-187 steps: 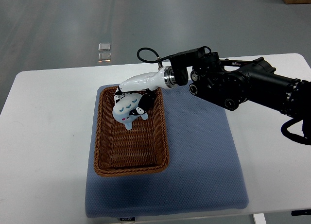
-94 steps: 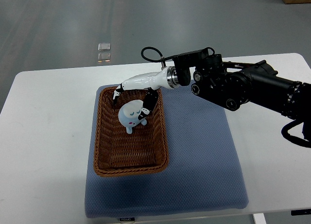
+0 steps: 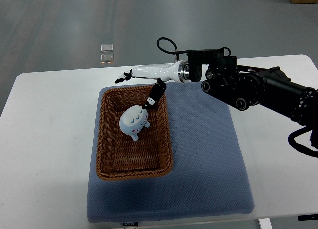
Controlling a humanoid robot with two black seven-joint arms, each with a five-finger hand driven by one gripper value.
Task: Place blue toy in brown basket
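Arm: bulky black jointed right arm (image 3: 258,87), round screw caps.
Wrist: silver ring.
Robot hand: white-shelled right robot hand (image 3: 149,75), black fingertips.
Cable: black loop above.

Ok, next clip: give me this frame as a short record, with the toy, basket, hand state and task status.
toy: blue toy lying inside the basket, toward its far end
basket: brown wicker basket on a blue mat, on a white table
right hand: right hand open, fingers spread, above the basket's far rim, not touching the toy
left hand: not in view
task status: toy is in the basket and released
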